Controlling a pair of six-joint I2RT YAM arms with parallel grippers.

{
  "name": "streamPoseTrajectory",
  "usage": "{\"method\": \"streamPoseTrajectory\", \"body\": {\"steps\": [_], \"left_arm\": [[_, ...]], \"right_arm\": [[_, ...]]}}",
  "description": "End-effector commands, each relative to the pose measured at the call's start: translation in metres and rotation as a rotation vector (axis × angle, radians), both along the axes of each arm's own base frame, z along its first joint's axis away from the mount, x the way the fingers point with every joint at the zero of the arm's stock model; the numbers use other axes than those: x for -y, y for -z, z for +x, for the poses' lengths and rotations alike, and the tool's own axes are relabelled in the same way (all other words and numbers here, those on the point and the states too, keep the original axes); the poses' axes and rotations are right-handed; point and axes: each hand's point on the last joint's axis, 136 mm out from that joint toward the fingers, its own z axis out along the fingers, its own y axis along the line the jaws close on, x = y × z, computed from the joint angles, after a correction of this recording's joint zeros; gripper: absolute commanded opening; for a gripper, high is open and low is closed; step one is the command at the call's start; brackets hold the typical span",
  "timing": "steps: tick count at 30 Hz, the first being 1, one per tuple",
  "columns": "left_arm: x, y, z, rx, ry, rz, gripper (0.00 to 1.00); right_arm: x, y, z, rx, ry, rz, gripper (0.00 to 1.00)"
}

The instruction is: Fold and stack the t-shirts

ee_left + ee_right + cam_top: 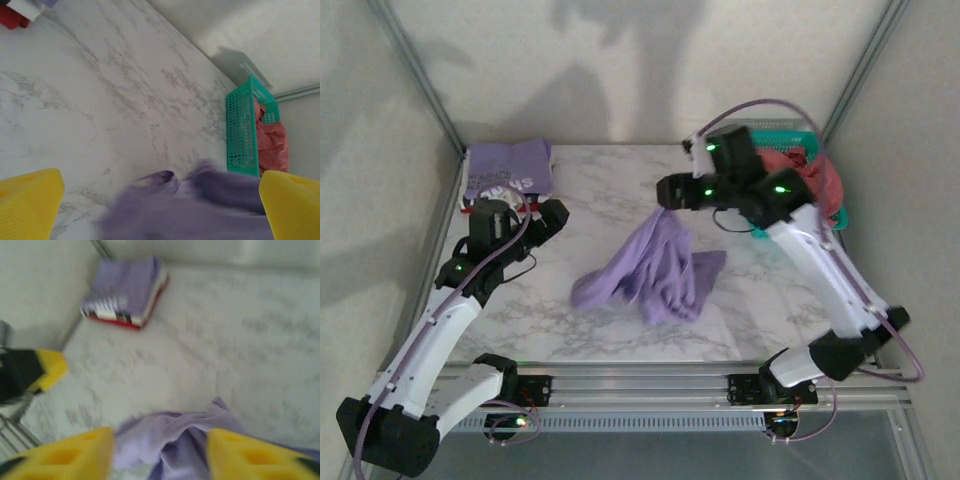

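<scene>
R tool [160,440] around lavender tee [186,426]

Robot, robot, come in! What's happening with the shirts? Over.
Left pincer open, empty. Right pincer open, lavender shirt bunched at its tips, unfolded mid-table. Folded stack far-left corner, basket far right, nothing blocking.

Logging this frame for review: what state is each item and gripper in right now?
lavender t-shirt: unfolded, crumpled mid-table, one end raised.
folded stack: neat, far left corner, lettered purple tee on top.
coral-pink t-shirt: bunched in teal basket.
left gripper: jaws wide open, empty.
right gripper: jaws apart over the lavender t-shirt.
</scene>
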Motion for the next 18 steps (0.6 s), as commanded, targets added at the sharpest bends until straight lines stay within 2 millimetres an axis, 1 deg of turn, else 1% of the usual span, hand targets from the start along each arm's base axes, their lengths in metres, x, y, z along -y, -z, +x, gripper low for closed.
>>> {"method": "streamPoseTrajectory", "body": {"steps": [1, 3, 6, 8, 9, 11, 13, 14, 16, 18], "left_arm": [[0.001, 0.029, -0.015, -0.088, 0.027, 0.014, 1.0], [0.005, 0.043, -0.021, -0.109, 0.037, 0.034, 1.0], [0.011, 0.07, -0.035, -0.176, 0.064, 0.113, 0.97], [0.015, 0.089, -0.045, -0.224, 0.083, 0.172, 0.93], [0.017, 0.097, -0.051, -0.246, 0.091, 0.191, 0.91], [0.018, 0.119, -0.063, -0.318, 0.099, 0.217, 0.88], [0.021, 0.136, -0.072, -0.36, 0.121, 0.22, 0.84], [0.025, 0.142, -0.076, -0.371, 0.139, 0.214, 0.82], [0.034, 0.142, -0.081, -0.36, 0.173, 0.204, 0.78], [0.044, 0.131, -0.084, -0.335, 0.204, 0.224, 0.73]], "right_arm": [[0.013, 0.043, 0.003, -0.115, 0.129, -0.066, 0.7], [0.021, 0.063, 0.003, -0.15, 0.167, -0.119, 0.7], [0.042, 0.097, 0.0, -0.245, 0.236, -0.213, 0.7], [0.054, 0.125, -0.008, -0.322, 0.272, -0.266, 0.69], [0.057, 0.134, -0.01, -0.345, 0.282, -0.27, 0.69], [0.069, 0.166, -0.018, -0.417, 0.312, -0.298, 0.68], [0.082, 0.194, -0.027, -0.488, 0.333, -0.326, 0.67], [0.087, 0.205, -0.031, -0.519, 0.342, -0.327, 0.66], [0.091, 0.221, -0.039, -0.547, 0.339, -0.323, 0.66], [0.099, 0.23, -0.045, -0.571, 0.349, -0.343, 0.66]]}}
